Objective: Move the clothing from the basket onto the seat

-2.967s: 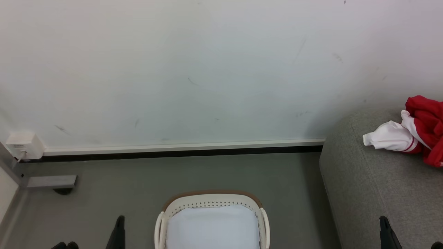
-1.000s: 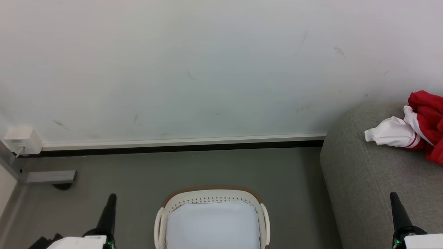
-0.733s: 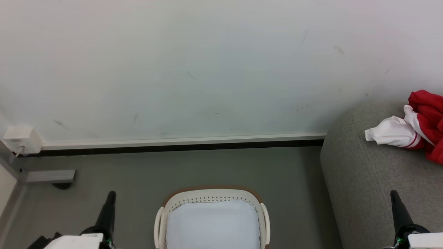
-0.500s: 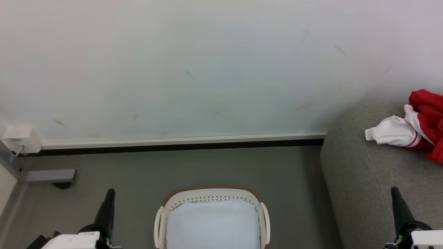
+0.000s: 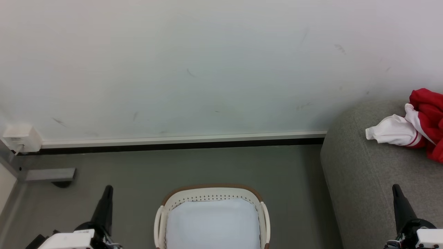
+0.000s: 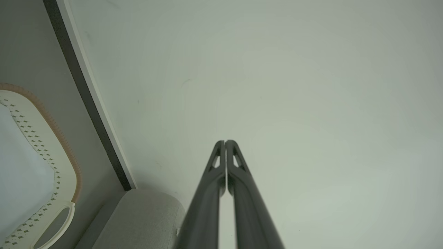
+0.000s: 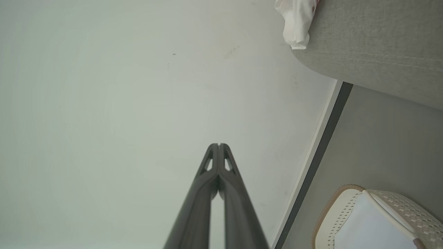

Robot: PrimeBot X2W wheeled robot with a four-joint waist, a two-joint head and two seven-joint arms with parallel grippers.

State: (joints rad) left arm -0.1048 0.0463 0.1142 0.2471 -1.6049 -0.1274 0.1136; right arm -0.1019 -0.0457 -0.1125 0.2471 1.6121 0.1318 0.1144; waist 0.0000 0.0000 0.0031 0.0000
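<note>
Pale wall (image 5: 207,69) and grey floor (image 5: 173,166) frame the basket (image 5: 211,192), holding just its liner (image 5: 213,224); the clothing (image 5: 424,128) lies bunched on the seat (image 5: 360,180). Left pincer (image 5: 108,189) and right pincer (image 5: 396,188) are pressed shut, empty. Job looks done: best to park both arms clear of the seat.
</note>
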